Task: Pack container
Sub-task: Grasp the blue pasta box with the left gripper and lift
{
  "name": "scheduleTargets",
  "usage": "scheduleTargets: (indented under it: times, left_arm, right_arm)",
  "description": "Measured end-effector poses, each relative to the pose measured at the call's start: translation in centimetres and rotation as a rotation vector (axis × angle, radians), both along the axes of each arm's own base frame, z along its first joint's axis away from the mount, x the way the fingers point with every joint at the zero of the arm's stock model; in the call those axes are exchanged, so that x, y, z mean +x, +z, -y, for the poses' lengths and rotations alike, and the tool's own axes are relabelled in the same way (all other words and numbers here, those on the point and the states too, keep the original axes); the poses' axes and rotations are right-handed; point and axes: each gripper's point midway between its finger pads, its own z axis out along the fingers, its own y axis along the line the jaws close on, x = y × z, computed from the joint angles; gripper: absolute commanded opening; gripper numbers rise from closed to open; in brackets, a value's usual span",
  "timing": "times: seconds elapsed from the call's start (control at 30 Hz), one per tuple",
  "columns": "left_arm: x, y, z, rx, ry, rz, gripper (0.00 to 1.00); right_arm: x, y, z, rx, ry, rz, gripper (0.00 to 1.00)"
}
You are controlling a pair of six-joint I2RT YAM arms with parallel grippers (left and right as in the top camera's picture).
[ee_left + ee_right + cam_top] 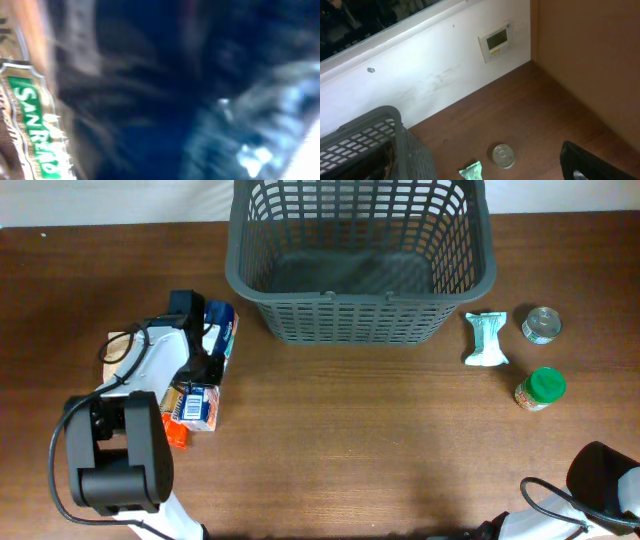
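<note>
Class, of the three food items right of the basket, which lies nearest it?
The pale green-and-white packet, beside the basket's right corner; the silver tin and green-lidded jar sit farther right.

The dark brown wooden table [380,440] carried a large dark grey plastic lattice basket [350,320] at its far middle; right of it lay a pale green-and-white wrapped packet [488,340], a silver tin can [541,325] and a green-lidded jar [541,389]. On the left lay a pasta packet [222,330] and an orange-and-blue carton [197,406], close together.
</note>
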Motion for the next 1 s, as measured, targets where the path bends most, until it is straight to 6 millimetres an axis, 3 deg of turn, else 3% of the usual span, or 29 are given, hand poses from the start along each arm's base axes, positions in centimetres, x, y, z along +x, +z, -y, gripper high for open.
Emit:
scheduleTargets:
  times: [0.17, 0.27, 0.37, 0.47, 0.73, 0.87, 0.93, 1.0]
  left_arm:
    - [-0.3, 1.0, 0.0, 0.0, -0.001, -0.049, 0.02]
    - [0.3, 3.7, 0.0, 0.003, 0.0, -0.062, 0.02]
    - [3.8, 8.7, -0.2, 0.013, 0.001, 0.048, 0.02]
    - [7.1, 15.2, -0.5, 0.026, 0.003, 0.202, 0.02]
    - [11.2, 30.9, 0.1, 0.043, -0.074, 0.615, 0.02]
    - [12.2, 38.6, 3.9, 0.073, -0.302, 0.845, 0.02]
    - [12.2, 42.2, 7.5, 0.102, -0.468, 0.963, 0.02]
    - [11.7, 44.4, 11.5, 0.129, -0.634, 1.046, 0.02]
  right_arm:
    - [0.0, 0.0, 0.0, 0.001, 0.0, -0.002, 0.99]
    - [0.0, -0.1, 0.0, 0.002, 0.0, -0.003, 0.99]
    - [0.0, -0.1, 0.0, 0.002, 0.0, -0.002, 0.99]
    - [0.0, -0.1, 0.0, 0.003, 0.0, -0.003, 0.99]
    - [0.0, -0.1, 0.0, 0.002, 0.0, -0.003, 0.99]
    - [0.0, -0.1, 0.0, 0.002, 0.0, -0.003, 0.99]
    - [0.0, -0.1, 0.0, 0.003, 0.0, -0.003, 0.99]
    - [0.0, -0.1, 0.0, 0.003, 0.0, -0.003, 0.99]
